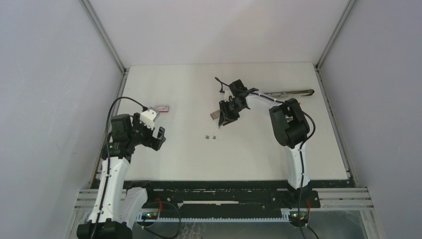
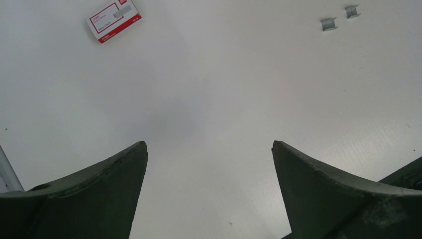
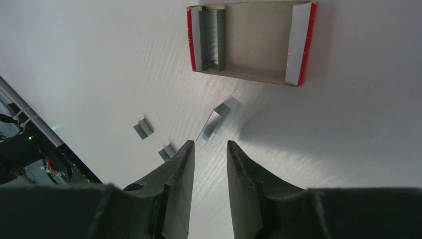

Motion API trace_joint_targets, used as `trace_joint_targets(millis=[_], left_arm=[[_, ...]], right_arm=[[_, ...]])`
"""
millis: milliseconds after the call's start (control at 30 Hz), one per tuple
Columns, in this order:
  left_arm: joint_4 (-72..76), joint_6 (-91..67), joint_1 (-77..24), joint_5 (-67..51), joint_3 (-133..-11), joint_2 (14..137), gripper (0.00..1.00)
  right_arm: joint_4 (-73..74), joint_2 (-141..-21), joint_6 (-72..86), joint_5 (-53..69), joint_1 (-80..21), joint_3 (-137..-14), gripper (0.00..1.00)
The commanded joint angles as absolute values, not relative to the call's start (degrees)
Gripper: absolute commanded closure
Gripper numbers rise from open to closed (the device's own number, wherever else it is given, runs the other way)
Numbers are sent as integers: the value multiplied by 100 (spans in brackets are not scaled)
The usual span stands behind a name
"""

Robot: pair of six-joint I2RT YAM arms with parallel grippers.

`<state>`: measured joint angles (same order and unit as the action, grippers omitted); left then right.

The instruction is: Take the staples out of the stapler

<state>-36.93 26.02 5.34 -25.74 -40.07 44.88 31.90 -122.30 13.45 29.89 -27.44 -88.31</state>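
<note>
Stapler: long and thin, at the far right of the desk, beyond the right arm; long axis running left to right; no pincer at it.

Staple strip: the longest loose grey strip; flat on the desk just ahead of the right pincer, between the fingertips and the open tray; in the right wrist view its long axis slants from beside the left-hand fingertip up and to the right, oblique to the line of the jaws; contact with the fingertip cannot be told.

Short staple pieces: two, near one another, on the desk to the left of that strip in the right wrist view; well apart from the stapler.

Right pincer: jaws drawn close, a narrow gap showing bare desk; nothing clamped.

Left pincer: jaws fully apart, empty, over bare desk; closed box and both short pieces lie well ahead of it.

Open tray: red-and-white, holding a grey block of staples against one wall.

Nearer arm: the right, by a wide margin, for both strip and stapler.

Judgement: some staples appear to be out already; a pinch on the strip would call for the jaws to straddle its short width, so a turn of the wrist seems needed.
</note>
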Motion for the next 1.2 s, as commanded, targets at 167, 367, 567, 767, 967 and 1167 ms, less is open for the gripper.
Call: trace_joint_targets(millis=[167,367,567,767,967,1167], left_arm=[[-3543,2555,584,-2639,-3929,4410,0],[-3544,2550,588,-2645,-3929,4429,0],[-3542,2549,588,-2644,-3929,4429,0],[-3544,2558,584,-2649,-3929,4451,0],[-3547,2558,587,-2646,-3926,4447,0],[-3544,2558,582,-2646,-3929,4448,0]], right_arm=[[2987,-12383,1556,3184,-2740,-9185,72],[2984,-12451,1583,3212,-2742,-9257,78],[3004,-12502,1594,3218,-2751,-9281,80],[3003,-12524,1599,3221,-2751,-9290,80],[2997,-12544,1600,3236,-2767,-9298,84],[3012,-12566,1600,3264,-2762,-9315,87]])
